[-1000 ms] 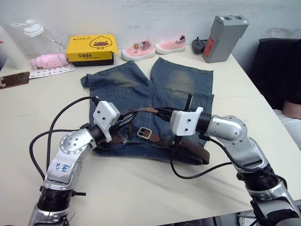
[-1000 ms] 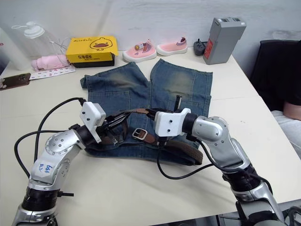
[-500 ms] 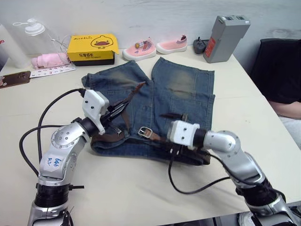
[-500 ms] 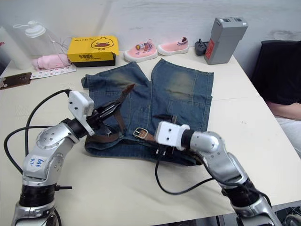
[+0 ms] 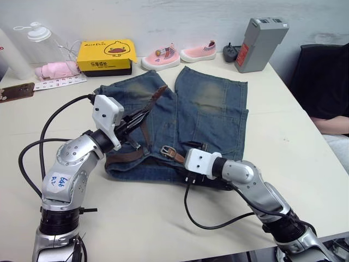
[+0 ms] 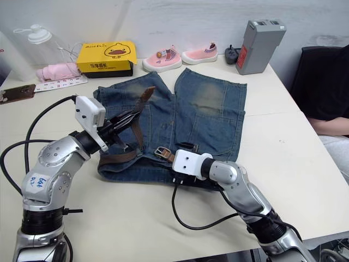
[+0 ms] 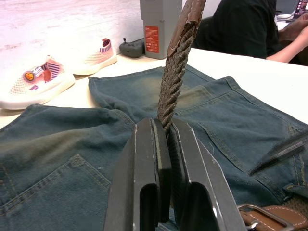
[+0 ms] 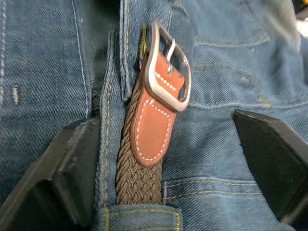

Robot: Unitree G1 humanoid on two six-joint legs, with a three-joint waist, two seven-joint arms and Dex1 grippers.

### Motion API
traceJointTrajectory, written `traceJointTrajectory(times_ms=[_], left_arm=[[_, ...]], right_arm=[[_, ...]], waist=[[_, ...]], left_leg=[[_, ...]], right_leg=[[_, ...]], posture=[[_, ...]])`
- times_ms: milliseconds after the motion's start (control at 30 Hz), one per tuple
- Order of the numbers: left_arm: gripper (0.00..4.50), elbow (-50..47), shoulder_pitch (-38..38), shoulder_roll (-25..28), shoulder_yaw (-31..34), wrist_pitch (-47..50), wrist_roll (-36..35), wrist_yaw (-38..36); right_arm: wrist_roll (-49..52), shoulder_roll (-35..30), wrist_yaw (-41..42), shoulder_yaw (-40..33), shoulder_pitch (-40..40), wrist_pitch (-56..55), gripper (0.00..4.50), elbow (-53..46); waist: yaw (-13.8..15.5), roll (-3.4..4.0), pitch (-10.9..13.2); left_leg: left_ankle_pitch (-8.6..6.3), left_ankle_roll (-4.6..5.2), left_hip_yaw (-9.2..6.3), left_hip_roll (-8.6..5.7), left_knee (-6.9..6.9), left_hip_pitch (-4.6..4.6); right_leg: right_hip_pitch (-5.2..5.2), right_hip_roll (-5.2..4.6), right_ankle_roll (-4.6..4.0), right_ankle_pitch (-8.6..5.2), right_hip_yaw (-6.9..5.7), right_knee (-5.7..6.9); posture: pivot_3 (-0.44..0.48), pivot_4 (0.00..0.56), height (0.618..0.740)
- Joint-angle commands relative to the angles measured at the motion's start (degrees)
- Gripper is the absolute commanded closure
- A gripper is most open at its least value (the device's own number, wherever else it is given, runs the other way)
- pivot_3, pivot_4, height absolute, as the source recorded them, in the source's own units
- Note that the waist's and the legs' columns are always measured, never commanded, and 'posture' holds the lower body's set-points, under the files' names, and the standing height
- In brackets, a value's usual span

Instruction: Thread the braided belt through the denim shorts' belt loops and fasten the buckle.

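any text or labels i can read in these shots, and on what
No text reads clearly enough to quote.
Yellow box: duck picture, print above it too small.
Grey battery pack: red label, print blurred.
Left forearm: handwritten sticker, unclear.
Paper strip beside the box: markings too small.

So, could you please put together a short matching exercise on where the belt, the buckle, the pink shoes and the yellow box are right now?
Things:
1. braided belt free end
2. buckle
3. pink shoes
4. yellow box

States or places:
A. lying flat on the denim shorts, between the open fingers of the right gripper
B. at the far edge of the table, left of the shoes
C. clamped in the left gripper, lifted off the shorts
D. at the far edge of the table, beside the grey box

Pairs: 1-C, 2-A, 3-D, 4-B
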Motion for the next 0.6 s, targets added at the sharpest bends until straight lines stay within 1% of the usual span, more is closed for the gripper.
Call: traceJointTrajectory(times_ms=[33,133,167,267,467,600], left_arm=[[4.5,-2.4,1.1,1.1,0.8,-1.0,0.1,-0.5],[4.5,-2.4,2.5,1.8,0.1,-1.8,0.8,-1.4],[4.5,-2.6,3.6,2.6,-0.6,-2.2,1.5,-2.3],[4.5,-3.3,7.0,4.5,-2.2,-2.8,2.5,-4.6],[4.5,-6.5,12.1,6.6,-3.0,-1.3,0.4,-8.2],[4.5,-7.9,15.1,9.7,-2.0,0.7,-2.1,-11.8]], right_arm=[[0.1,0.7,-0.6,-0.8,0.4,1.6,2.36,-2.2],[0.1,1.1,-0.6,-1.0,0.3,3.6,3.96,-2.8],[0.5,1.5,-0.7,-1.3,0.1,4.9,4.41,-3.2],[0.7,2.6,-1.4,-2.0,-0.6,7.8,4.46,-4.3],[0.9,4.1,-2.4,-3.2,-1.3,14.3,4.46,-5.9],[2.9,6.5,-3.5,-5.0,-2.3,21.5,4.46,-7.0]], waist=[[0.0,0.0,0.0],[0.0,0.0,0.0],[0.0,0.0,0.0],[-0.1,0.0,0.0],[-0.1,0.0,0.0],[-0.1,0.01,0.0]], left_leg=[[0.0,0.0,0.0,0.0,0.0,0.0],[0.0,0.0,0.0,0.0,0.01,-0.01],[0.0,0.0,-0.01,0.0,0.0,0.0],[0.0,0.0,-0.01,0.01,-0.02,0.0],[0.0,0.0,-0.01,0.02,-0.01,-0.02],[0.0,0.0,-0.05,0.02,-0.01,-0.02]], right_leg=[[0.0,0.0,0.0,0.0,0.0,0.0],[0.0,0.0,0.0,0.0,0.0,0.0],[0.0,0.0,0.0,0.0,0.0,0.0],[-0.02,0.0,0.0,0.0,0.01,0.0],[-0.04,0.01,0.0,0.0,0.02,0.01],[-0.04,-0.01,0.0,0.0,0.03,0.0]], posture=[[0.0,0.15,0.698],[0.0,0.15,0.698],[0.0,0.15,0.698],[0.0,0.15,0.698],[0.0,0.15,0.698],[0.0,0.15,0.698]])
